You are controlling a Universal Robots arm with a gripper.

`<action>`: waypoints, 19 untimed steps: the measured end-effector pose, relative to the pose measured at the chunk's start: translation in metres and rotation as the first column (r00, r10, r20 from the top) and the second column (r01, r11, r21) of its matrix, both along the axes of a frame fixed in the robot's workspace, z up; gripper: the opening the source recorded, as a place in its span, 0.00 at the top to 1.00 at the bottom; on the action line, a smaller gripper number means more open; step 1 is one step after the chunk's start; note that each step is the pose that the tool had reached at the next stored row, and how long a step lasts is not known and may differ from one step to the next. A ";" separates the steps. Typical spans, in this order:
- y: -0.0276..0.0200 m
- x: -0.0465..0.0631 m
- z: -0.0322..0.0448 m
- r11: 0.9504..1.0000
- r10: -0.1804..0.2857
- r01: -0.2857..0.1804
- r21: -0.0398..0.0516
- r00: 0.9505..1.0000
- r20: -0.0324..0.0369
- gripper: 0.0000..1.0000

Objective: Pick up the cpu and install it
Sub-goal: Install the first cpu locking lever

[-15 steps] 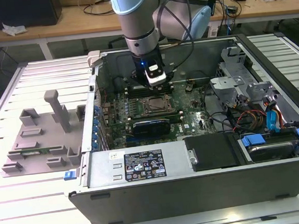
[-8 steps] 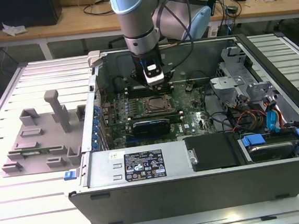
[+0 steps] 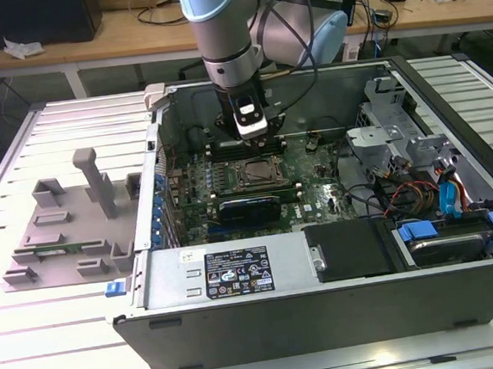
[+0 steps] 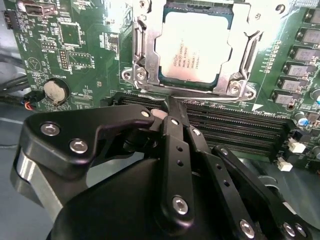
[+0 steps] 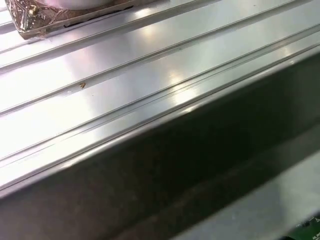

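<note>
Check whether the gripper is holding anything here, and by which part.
Nothing is held. The cpu sits in the motherboard socket, and the gripper is shut and empty close by.

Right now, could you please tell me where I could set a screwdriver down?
Bare table lies on the camera side of the grey fixture tray and beyond it, at the exterior view's left. Inside the computer case it is crowded: green board, cables, gripper.

Bright, even light fills the exterior view; the ribbed table (image 3: 45, 349) glares white at its near edge. In the first wrist view bright streaks cross metal slats (image 5: 125, 80). The cpu (image 4: 192, 47) top gleams pale.
</note>
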State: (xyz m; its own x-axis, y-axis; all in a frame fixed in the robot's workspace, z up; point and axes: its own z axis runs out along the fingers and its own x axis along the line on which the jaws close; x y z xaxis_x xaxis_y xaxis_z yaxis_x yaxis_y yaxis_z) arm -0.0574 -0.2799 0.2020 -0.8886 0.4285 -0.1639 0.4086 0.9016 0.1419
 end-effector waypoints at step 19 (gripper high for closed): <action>0.0000 -0.008 0.0013 1.000 0.000 0.000 0.000 0.999 0.042 0.89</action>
